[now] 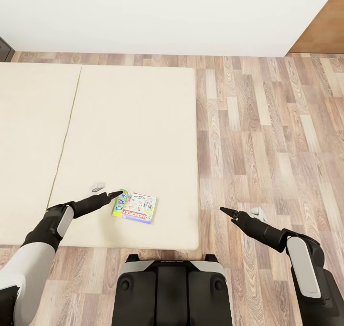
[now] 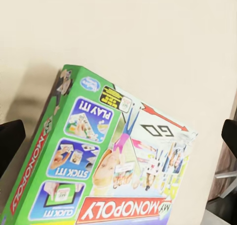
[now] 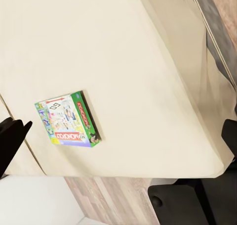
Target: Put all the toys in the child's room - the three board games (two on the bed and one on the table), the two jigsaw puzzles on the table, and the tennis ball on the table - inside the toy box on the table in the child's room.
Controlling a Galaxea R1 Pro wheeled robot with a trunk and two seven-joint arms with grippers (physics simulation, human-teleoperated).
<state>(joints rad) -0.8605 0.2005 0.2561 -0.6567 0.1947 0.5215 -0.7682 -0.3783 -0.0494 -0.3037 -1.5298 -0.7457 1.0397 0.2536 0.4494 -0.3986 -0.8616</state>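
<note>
A colourful Monopoly board game (image 1: 135, 206) lies flat on the cream bed (image 1: 134, 125), close to its near edge. My left gripper (image 1: 116, 193) reaches over the bed and ends just at the box's left side. In the left wrist view the box (image 2: 113, 170) is close up, with dark fingers (image 2: 10, 138) set wide apart on either side, so this gripper is open and holds nothing. My right gripper (image 1: 224, 212) hovers over the wooden floor to the right of the bed, open and empty. The right wrist view shows the game (image 3: 69, 118) on the mattress (image 3: 128, 62).
The wood-plank floor (image 1: 272, 140) runs along the bed's right side and behind it. A white wall (image 1: 167, 15) closes the back, with a brown wooden panel (image 1: 325, 30) at the far right. My own dark base (image 1: 169, 288) sits just in front of the bed's near edge.
</note>
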